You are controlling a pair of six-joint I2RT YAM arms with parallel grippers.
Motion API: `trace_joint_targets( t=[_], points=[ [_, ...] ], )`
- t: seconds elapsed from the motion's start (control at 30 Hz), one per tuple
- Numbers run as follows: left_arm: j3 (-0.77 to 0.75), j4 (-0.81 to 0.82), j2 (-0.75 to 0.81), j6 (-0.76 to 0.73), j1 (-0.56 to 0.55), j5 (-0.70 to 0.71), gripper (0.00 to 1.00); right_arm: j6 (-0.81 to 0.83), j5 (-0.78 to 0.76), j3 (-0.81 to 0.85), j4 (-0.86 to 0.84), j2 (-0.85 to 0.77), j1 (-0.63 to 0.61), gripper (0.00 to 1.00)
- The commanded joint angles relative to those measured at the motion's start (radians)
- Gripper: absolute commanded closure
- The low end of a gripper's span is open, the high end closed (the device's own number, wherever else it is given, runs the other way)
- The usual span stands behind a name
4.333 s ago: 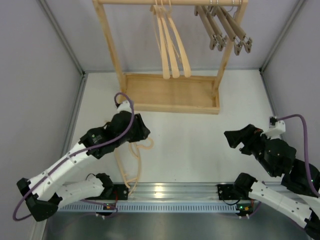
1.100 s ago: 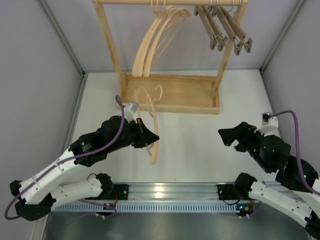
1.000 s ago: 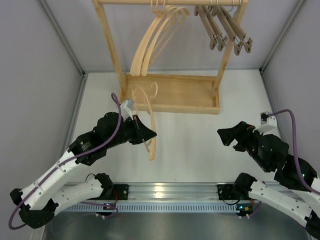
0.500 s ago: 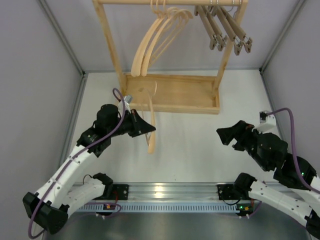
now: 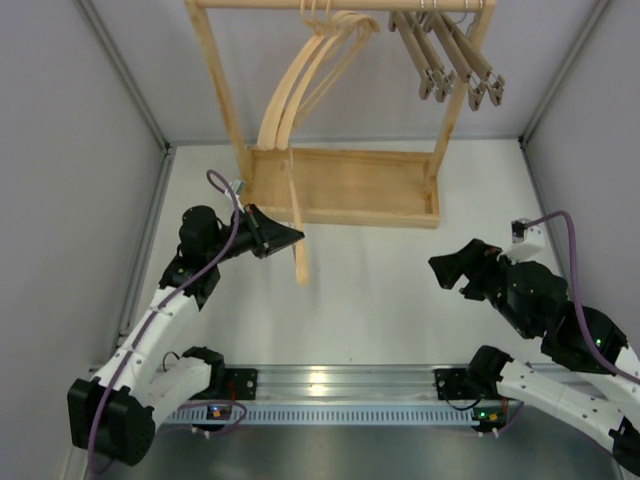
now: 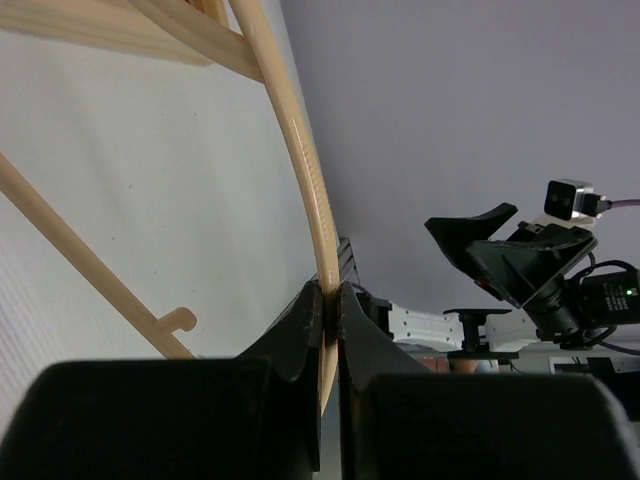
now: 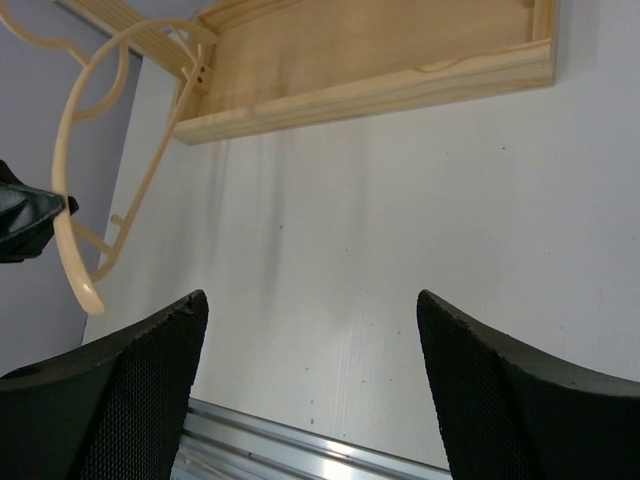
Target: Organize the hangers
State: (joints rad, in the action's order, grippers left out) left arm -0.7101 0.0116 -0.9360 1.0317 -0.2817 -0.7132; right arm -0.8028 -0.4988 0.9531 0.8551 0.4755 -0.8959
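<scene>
- Right gripper [image 5: 447, 270]: by the right edge, nearer half. Jaws spread, empty.
- Left gripper [image 5: 287, 237]: left of centre. Jaws pinch one arm of a pale hanger [image 5: 298, 250], hook end toward the rack.
- Handling: you can expect light, stiff, smooth wood. A pinch this far out on the arm may let it pivot, so a hold nearer the neck suits you better.
- Rack [image 5: 340, 215]: far edge. Other pale hangers [image 5: 290, 95] and clamp bars [image 5: 450, 55] hang on its rail.
</scene>
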Motion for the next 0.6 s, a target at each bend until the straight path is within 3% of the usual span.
trace_joint_targets(
  t=[0.0,0.37,0.57],
  points=[
    [0.006,0.279,-0.009,0.076,0.05,-0.061,1.0,0.016,0.013,0.053,-0.024,0.018,-0.009,0.18],
    [0.037,0.539,-0.098,0.209,0.127,-0.114,1.0,0.017,0.017,0.055,-0.024,0.014,-0.009,0.18],
    [0.047,0.7,-0.147,0.333,0.223,-0.161,1.0,0.019,0.016,0.056,-0.011,0.005,-0.009,0.18]
  ],
)
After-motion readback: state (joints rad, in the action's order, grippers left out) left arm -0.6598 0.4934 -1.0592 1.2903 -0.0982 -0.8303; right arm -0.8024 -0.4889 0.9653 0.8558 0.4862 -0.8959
